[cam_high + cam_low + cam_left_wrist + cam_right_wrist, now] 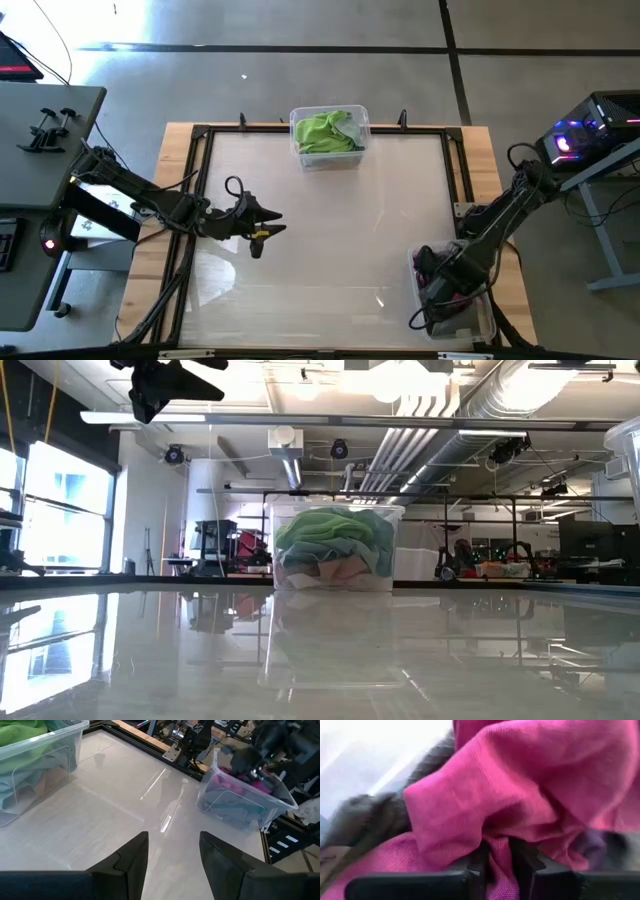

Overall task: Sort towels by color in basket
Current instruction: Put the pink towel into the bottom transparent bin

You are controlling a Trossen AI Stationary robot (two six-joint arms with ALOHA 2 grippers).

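Soft, ribbed magenta towel (520,795) bunches between right gripper (497,857) fingers; left gripper (172,855) fingers parted.

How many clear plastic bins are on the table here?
2: one bin at the table's far edge holding green towels, one bin at the near right corner under the right gripper.

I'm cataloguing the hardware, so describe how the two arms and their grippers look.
Both arms are dark, nearly black, jointed links with black cables looped along them. The left gripper has two flat, angular black fingers and a small yellow mark near its wrist. The right gripper is the same dark build; its fingers are matte black with stepped inner edges.
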